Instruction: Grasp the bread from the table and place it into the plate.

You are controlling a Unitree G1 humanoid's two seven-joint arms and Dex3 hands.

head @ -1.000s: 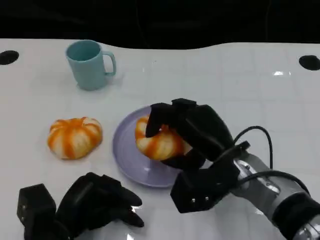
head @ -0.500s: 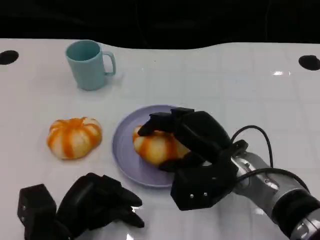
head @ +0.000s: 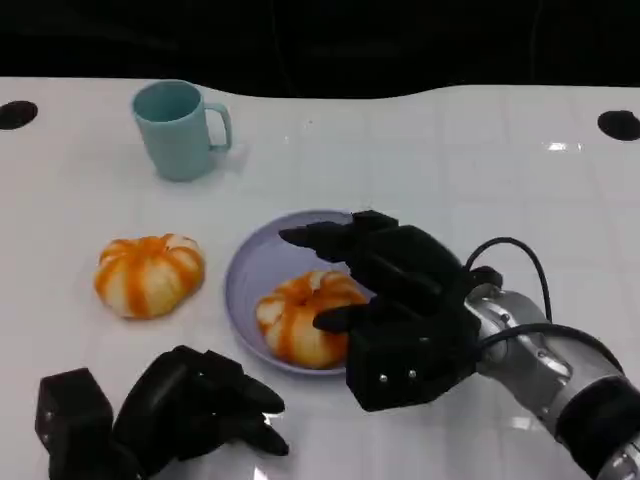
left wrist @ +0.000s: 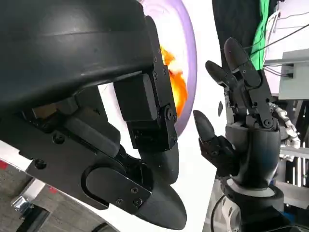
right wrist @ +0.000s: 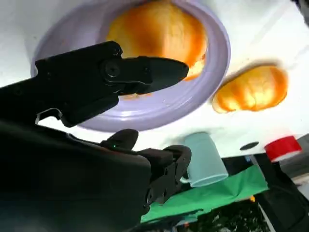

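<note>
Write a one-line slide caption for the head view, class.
Right hand open above a bread lying in the purple plate; a second bread and teal mug sit on the table.

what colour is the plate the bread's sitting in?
Pale lilac-purple plate, plain, no pattern. Head view shows it best, with the orange-striped bread on it.

No readable text, label, brand, number or sign anywhere I look: not on the table, the cup, the plate, or my own hands.
</note>
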